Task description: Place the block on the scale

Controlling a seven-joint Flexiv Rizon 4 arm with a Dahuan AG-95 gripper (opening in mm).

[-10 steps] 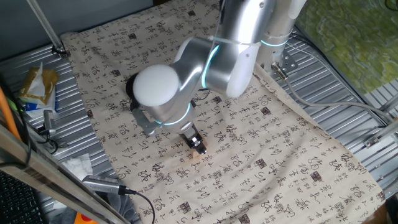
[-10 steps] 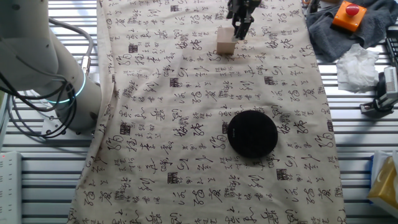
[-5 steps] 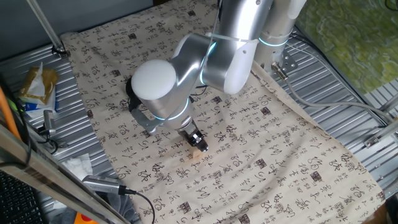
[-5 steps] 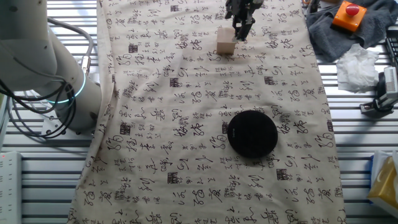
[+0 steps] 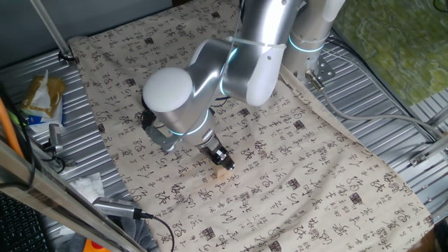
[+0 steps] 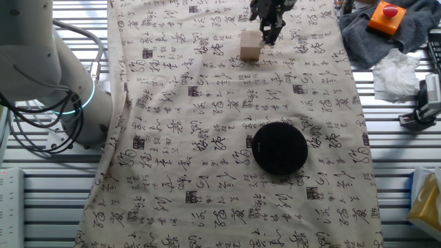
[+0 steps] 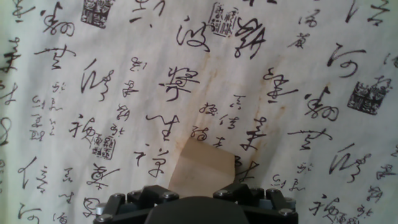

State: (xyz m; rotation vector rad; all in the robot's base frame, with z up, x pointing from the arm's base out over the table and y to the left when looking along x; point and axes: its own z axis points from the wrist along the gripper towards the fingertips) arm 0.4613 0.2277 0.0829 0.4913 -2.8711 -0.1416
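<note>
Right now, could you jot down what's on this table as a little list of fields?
surface: cloth printed with calligraphy
block: tan cube, resting on the cloth, far side from the scale
scale: black disc, nothing on it
gripper: low beside the block; open
task state: block not yet on the scale

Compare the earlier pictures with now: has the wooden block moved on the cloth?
No. The block sits by the same printed characters, equally far from the black disc.

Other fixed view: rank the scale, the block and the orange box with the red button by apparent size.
1. scale, clearly largest.
2. orange box.
3. block, only slightly smaller; both sit at the far end, so that order is unsure.
</note>
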